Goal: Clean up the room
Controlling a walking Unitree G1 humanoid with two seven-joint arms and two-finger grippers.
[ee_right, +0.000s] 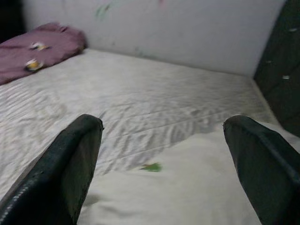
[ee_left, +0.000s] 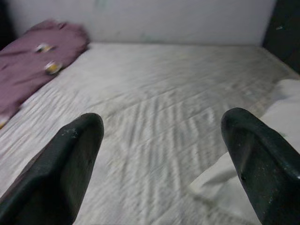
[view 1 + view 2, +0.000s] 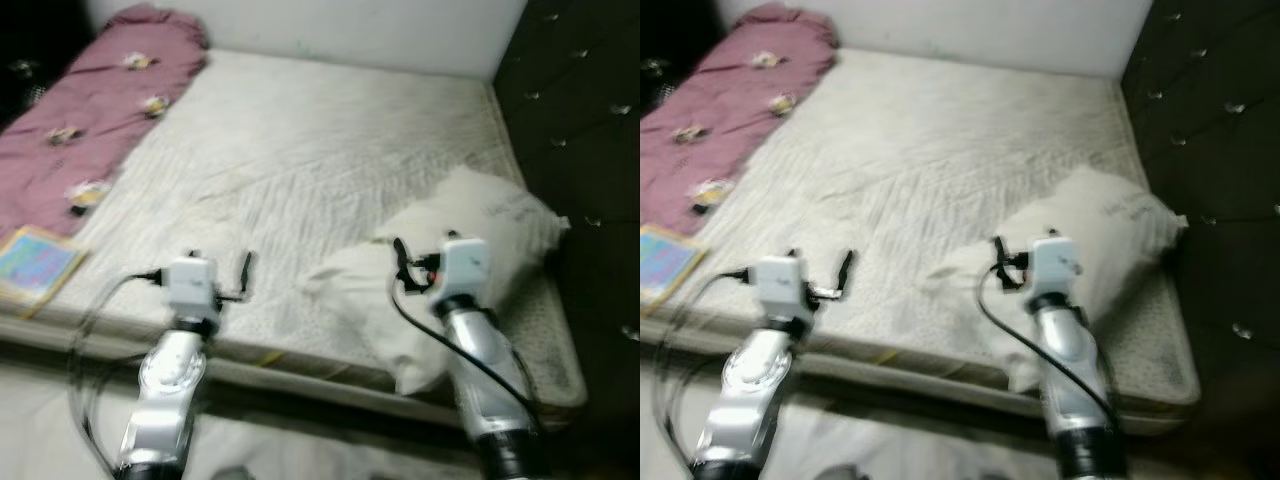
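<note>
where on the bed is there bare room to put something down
The widest free patch is the middle of the mattress, bordered by the maroon blanket on the left, the white wall at the far end and the white pillow at the near right. The near left edge is tighter, with a colourful book beside the blanket. Both grippers hover open over the near edge.

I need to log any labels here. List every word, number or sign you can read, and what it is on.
None can be read.
White pillow: faint dark marks near its upper right corner, too blurred to read.
Colourful book on the bed's left edge: cover print too blurred to read.
Maroon blanket: only flower patterns, no text.
</note>
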